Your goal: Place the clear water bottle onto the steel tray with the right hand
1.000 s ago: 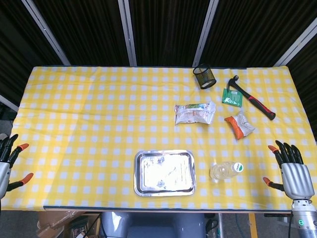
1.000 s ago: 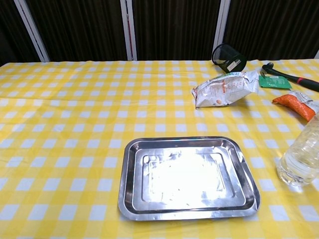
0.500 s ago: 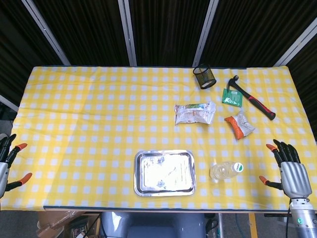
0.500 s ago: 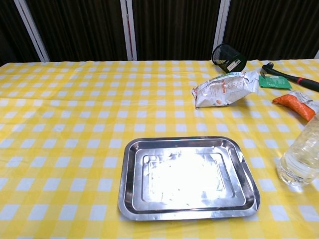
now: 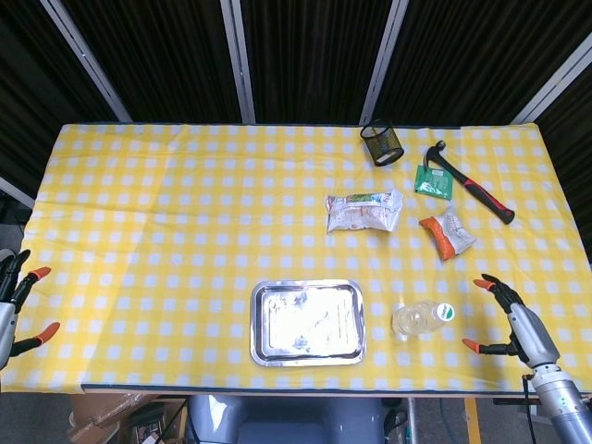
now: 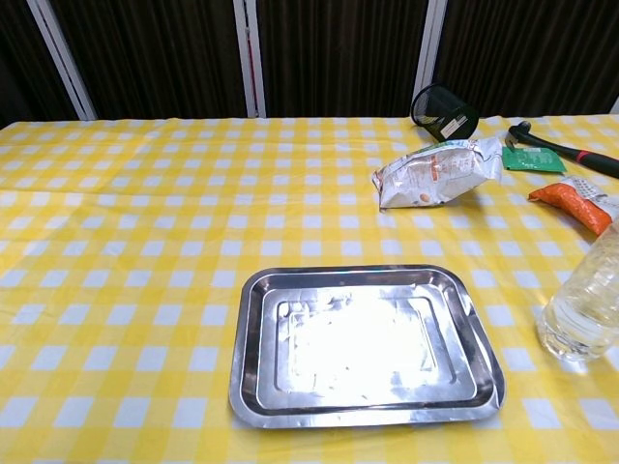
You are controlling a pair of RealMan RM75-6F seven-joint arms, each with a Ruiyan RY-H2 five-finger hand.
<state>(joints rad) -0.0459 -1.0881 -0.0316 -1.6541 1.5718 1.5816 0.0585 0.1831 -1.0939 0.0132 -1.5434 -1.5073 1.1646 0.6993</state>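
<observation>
— Logging the layout first: we see the clear water bottle (image 5: 422,319) standing upright on the yellow checked tabletop (image 5: 166,213), just beside the right edge of the steel tray (image 5: 308,322) and not touching it. In the chest view only the bottle's lower body (image 6: 583,311) shows, cut off by the right border of the frame.

— Agreed. We note the tray sits near the front edge of the tabletop, with nothing lying in it; its bottom glares under the light.

— And the right hand (image 5: 511,314)?

— We record it at the front right corner, to the right of the bottle and apart from it. Its fingers are spread, orange tips pointing toward the bottle, and it holds nothing.

— The left hand (image 5: 17,301)?

— We find it at the far left border of the head view, off the tabletop edge, partly cropped. Its fingers are spread too, with nothing in them. Neither hand shows in the chest view.

— Other items?

— We list a white snack bag (image 5: 363,212) beyond the tray, an orange packet (image 5: 446,232) to its right, a green packet (image 5: 433,183), a hammer (image 5: 472,184) with a red and black handle, and a black mesh cup (image 5: 381,142) tipped over near the back edge.
</observation>
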